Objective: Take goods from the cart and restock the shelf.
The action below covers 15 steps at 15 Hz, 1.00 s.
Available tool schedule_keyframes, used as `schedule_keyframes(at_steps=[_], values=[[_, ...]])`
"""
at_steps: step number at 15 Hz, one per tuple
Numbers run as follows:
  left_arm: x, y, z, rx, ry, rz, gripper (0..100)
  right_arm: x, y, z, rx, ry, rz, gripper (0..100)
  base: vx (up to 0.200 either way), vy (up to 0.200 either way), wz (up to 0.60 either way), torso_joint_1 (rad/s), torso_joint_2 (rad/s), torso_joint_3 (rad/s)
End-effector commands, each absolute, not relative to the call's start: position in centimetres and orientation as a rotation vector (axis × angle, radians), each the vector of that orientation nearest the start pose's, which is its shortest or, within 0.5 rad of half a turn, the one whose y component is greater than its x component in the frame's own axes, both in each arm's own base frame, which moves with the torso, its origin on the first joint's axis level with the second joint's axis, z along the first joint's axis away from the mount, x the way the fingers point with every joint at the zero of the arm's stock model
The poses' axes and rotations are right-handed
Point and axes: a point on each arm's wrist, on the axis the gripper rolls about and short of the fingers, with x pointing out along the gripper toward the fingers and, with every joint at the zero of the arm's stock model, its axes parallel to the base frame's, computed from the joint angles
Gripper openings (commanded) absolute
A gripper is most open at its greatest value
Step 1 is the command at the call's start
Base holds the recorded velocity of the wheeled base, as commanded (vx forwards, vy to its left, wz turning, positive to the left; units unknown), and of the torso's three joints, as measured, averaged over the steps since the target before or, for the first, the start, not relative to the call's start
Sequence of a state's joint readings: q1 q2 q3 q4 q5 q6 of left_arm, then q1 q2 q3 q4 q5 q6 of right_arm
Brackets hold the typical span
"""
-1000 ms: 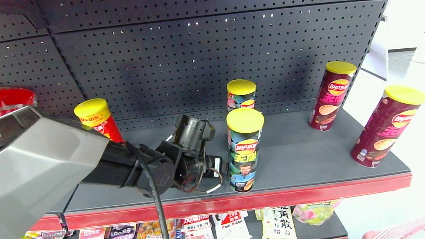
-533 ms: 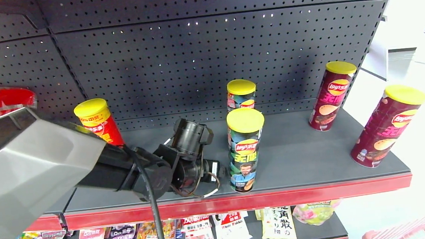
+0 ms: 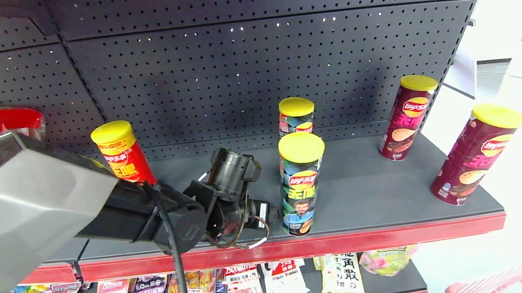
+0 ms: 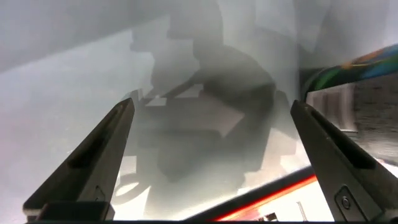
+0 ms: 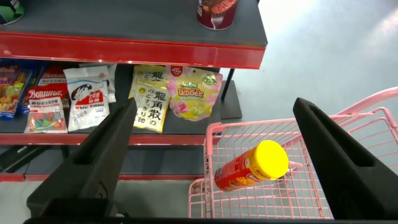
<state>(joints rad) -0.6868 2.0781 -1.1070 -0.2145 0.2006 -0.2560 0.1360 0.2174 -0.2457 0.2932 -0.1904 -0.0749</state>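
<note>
**Both claws wide open, nothing held**

The left claw (image 4: 212, 106) is spread wide over the grey shelf (image 3: 364, 189) and grips nothing. The right claw (image 5: 214, 102) gapes just as wide above the pink cart (image 5: 236, 126), also bare. Since a second ago the left arm (image 3: 154, 217) has drawn back leftward from the front blue can (image 3: 300, 185), which stands upright. In the cart, a red can (image 5: 252, 167) with a yellow lid lies on its side.

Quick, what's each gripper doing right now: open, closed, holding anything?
Left gripper: open, nothing between its fingers.
Right gripper: open, holding nothing.
</note>
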Motion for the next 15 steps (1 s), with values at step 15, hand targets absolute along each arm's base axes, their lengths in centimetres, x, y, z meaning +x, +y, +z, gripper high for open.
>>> schedule_keyframes(at_steps=[15], values=[[29.95,-24.62,8.72,0.089,0.738,-0.381,100,-2.07,-0.71,11.67,-0.119,0.270,-0.043,100,0.000,0.000,0.00,0.000,0.00,0.000]])
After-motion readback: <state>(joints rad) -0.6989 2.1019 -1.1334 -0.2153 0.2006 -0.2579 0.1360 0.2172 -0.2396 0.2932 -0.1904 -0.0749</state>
